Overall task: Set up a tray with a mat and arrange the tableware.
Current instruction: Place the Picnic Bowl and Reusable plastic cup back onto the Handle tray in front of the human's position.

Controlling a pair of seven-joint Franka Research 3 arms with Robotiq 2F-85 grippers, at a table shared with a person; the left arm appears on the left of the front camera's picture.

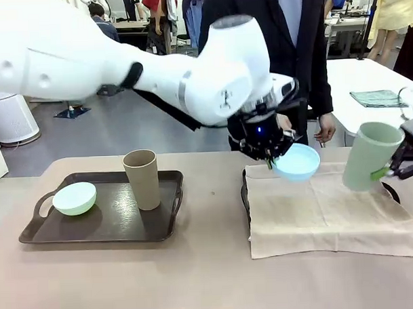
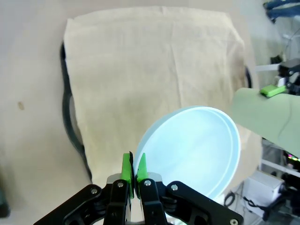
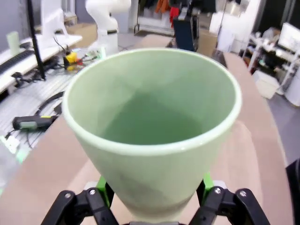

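I am arranging the tableware: my left claw [image 2: 134,171] is pinched on the rim of the light blue bowl [image 2: 197,145], which hangs tilted just above the cloth mat [image 1: 317,211] on its dark tray [image 1: 244,194], while my right claw [image 1: 390,170] clasps the pale sage green cup [image 1: 365,156] low on its wall, over the mat's right edge. Next, I judge, each needs levelling and lowering onto the mat before I let go

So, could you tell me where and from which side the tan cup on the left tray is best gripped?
Probably across its upper wall, from the robot's side: the tan cup stands upright on the tray, mint bowl beside it.
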